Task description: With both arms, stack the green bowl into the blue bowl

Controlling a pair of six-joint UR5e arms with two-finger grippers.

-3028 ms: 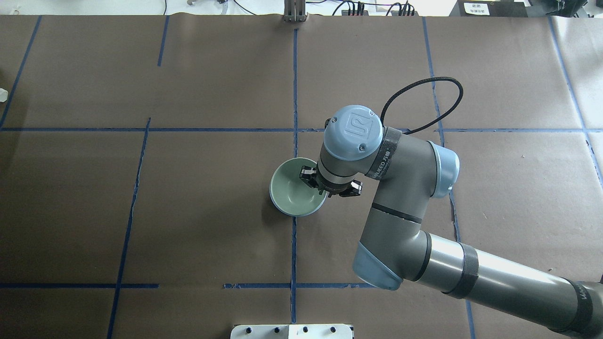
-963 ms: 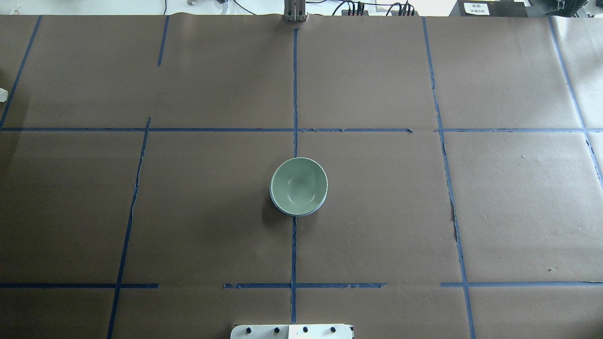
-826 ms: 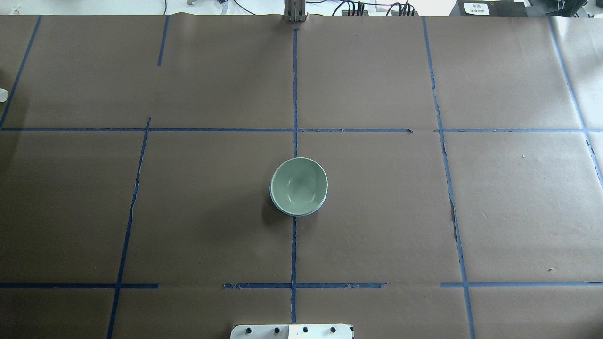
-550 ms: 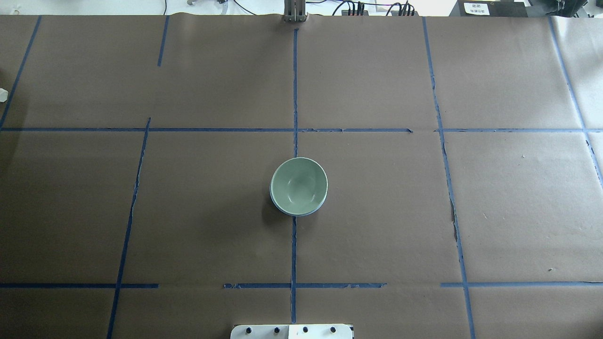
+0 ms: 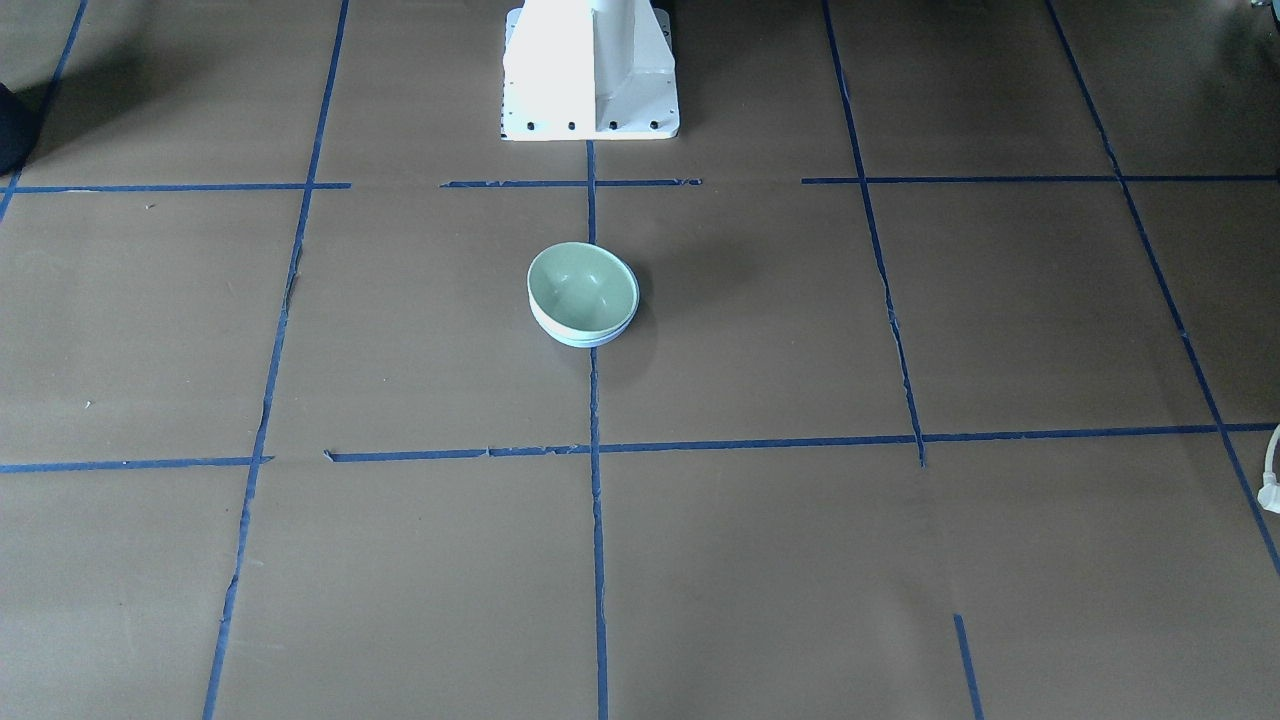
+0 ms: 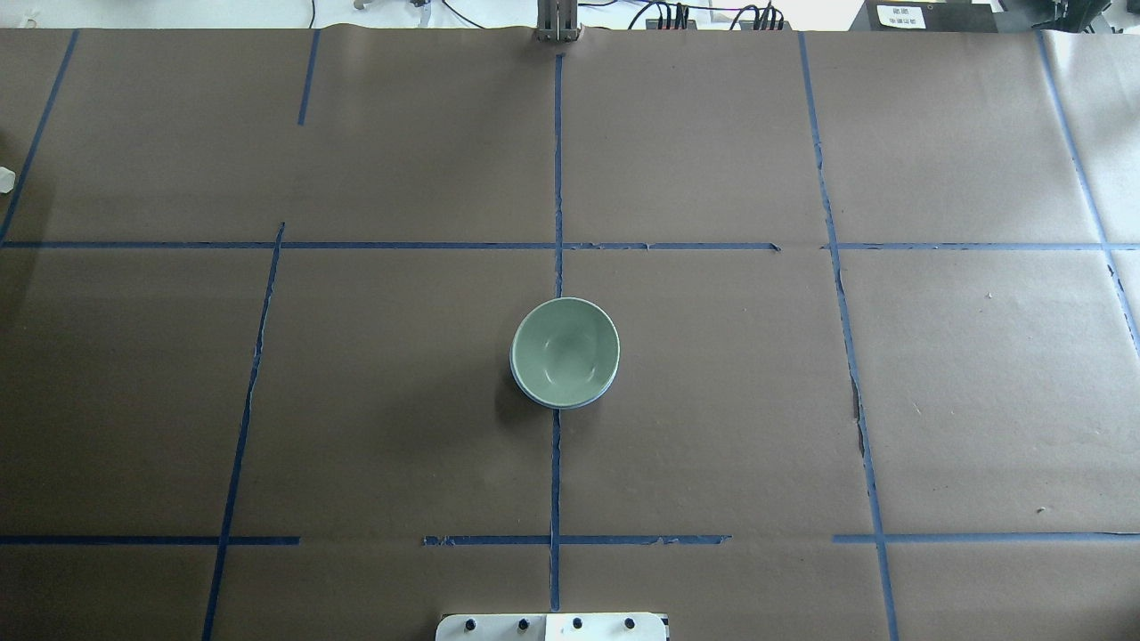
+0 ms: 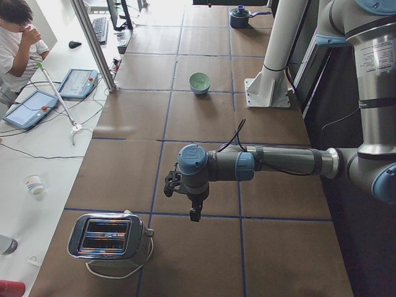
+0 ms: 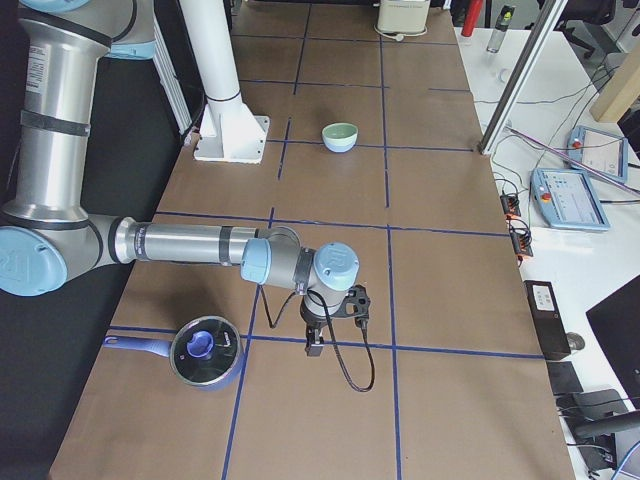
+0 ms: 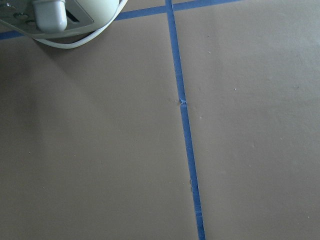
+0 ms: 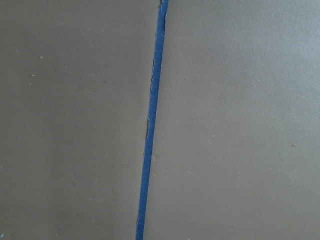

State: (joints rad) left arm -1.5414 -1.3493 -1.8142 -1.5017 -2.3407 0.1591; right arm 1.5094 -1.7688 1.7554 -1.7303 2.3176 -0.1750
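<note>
The green bowl sits nested inside the blue bowl at the table's middle, on the centre tape line. Only the blue bowl's rim and outside show beneath the green bowl. Both arms are away from the stack and out of the overhead and front-facing views. The left gripper hangs over the table's left end near a toaster. The right gripper hangs over the right end near a pot. I cannot tell whether either gripper is open or shut. The wrist views show brown paper and blue tape, and the left one also the toaster's edge and white cord.
A chrome toaster with a white cord stands at the left end; its edge shows in the left wrist view. A blue pot with a glass lid stands at the right end. The white pedestal base is behind the bowls. A person sits beside the table.
Three seconds ago the right arm was over the bowls with its gripper at the green bowl's rim. It has left the overhead view. Nothing has moved in the last second.
</note>
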